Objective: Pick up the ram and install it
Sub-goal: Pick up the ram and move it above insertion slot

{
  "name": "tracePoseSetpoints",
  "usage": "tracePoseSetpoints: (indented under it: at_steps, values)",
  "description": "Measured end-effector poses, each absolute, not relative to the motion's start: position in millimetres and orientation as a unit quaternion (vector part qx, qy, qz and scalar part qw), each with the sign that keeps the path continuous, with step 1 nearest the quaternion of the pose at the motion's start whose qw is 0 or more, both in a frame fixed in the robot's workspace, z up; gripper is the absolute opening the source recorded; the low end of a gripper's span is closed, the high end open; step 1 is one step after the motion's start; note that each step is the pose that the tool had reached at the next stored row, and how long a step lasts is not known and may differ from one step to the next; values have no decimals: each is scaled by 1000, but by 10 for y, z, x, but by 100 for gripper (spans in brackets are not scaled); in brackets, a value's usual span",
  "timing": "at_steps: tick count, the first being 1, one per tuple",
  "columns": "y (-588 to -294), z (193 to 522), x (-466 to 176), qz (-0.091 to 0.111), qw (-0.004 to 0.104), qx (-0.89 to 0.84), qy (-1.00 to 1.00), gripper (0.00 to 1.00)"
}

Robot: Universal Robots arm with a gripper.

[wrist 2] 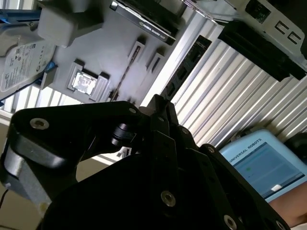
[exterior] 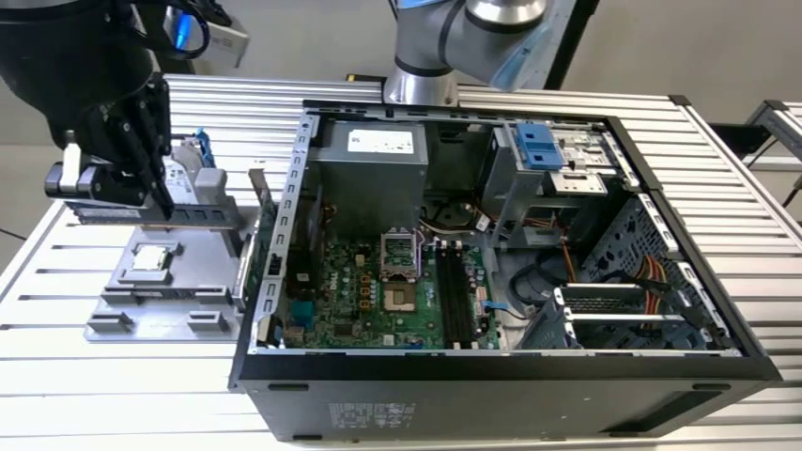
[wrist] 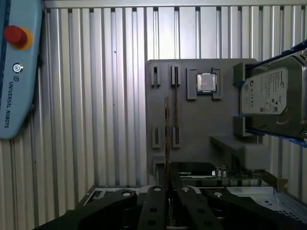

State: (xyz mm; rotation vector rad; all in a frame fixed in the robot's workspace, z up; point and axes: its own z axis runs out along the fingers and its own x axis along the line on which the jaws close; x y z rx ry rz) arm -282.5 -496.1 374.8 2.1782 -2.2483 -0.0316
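Gripper (exterior: 126,199) closed on ram (exterior: 194,214), held level over gray tray (exterior: 188,293), well apart from mobo slots (exterior: 454,293) inside open PC case (exterior: 501,395). Pick step judged done; install pending, edge-to-slot alignment judged reqd.

- This looks like a robot lab or workshop.
- A big metal table (exterior: 75,376) with long grooves holds an open computer case (exterior: 501,399).
- A robot arm (exterior: 426,66) stands behind it.
- A control pad (wrist: 17,86) with a red button (wrist: 14,35) lies there.
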Motion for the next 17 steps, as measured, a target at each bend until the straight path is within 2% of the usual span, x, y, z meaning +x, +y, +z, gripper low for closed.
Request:
tracePoseSetpoints:
  at_steps: [17]
  values:
    - [-4961, 3748, -2544, -13, 8, 696, -718, 0]
